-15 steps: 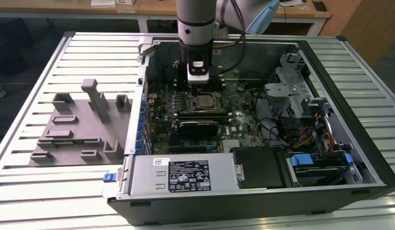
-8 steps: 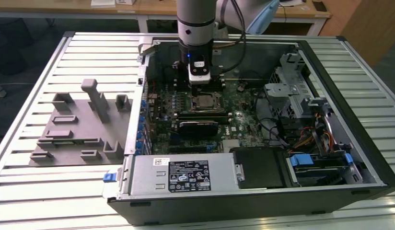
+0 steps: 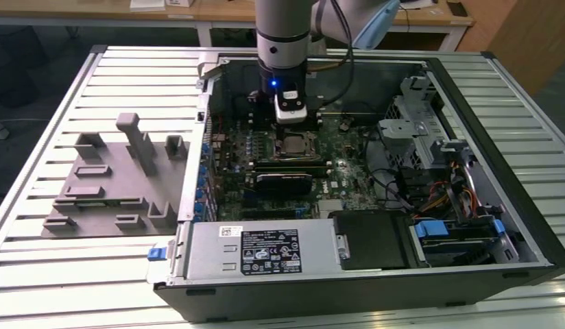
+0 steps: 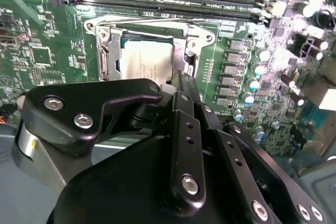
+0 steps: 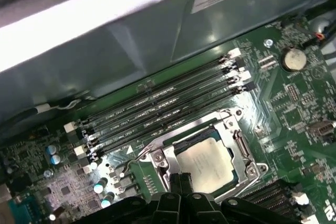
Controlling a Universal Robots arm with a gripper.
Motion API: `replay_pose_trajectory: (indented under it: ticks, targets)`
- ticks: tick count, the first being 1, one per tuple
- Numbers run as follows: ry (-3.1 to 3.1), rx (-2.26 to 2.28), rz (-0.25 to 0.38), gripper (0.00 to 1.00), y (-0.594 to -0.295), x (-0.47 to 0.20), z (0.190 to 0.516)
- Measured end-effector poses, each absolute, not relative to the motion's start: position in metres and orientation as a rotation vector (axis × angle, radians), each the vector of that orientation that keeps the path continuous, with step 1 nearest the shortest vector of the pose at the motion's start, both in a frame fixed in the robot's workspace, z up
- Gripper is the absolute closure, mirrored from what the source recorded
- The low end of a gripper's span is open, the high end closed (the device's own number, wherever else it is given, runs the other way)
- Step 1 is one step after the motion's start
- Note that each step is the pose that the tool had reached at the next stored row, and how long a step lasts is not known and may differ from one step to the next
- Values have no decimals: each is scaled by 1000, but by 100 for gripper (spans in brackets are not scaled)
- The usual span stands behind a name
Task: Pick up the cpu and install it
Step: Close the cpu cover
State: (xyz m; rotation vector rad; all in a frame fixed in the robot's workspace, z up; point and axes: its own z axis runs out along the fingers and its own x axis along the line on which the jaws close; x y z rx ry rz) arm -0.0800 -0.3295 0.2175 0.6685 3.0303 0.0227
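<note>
Cpu (image 5: 203, 163), light, stiff, fragile, best gripped by its rim, lies in the socket (image 5: 242, 149); the hand (image 5: 181, 178) hovers at the socket's edge, pressed together, empty.

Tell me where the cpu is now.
The cpu sits in the motherboard socket, beside the memory slots; in the exterior view it lies just below the gripper.

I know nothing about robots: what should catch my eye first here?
An open black computer case lies on the slatted metal table, and the robot arm's gripper reaches down into it. Beneath it, the small square silver cpu sits in the metal-framed socket on the green motherboard, the shut fingers by the socket's edge. A grey moulded tray lies at the exterior view's left.
</note>
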Motion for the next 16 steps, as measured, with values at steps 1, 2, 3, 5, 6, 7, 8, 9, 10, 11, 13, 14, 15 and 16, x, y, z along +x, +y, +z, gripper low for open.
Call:
replay_pose_trajectory:
  ticks: [1,2,3,5,6,7,8,9,10,11,13,14,15,16]
  targets:
    - [3035,645,23,89,-330,-80,217]
    - [3040,621,23,89,-330,-80,216]
    - [3045,599,22,89,-330,-80,215]
    - [3047,587,21,89,-330,-80,214]
    - [3048,581,21,89,-330,-80,214]
    - [3051,568,21,89,-330,-79,213]
    - [3054,550,21,89,-330,-79,212]
    - [3058,532,22,89,-330,-79,212]
    - [3061,512,22,89,-330,-79,211]
    - [3064,492,22,89,-330,-79,211]
    - [3071,449,23,89,-330,-79,210]
    - [3074,428,23,89,-330,-79,209]
    - [3078,404,24,89,-330,-79,209]
    - [3081,381,24,89,-330,-79,209]
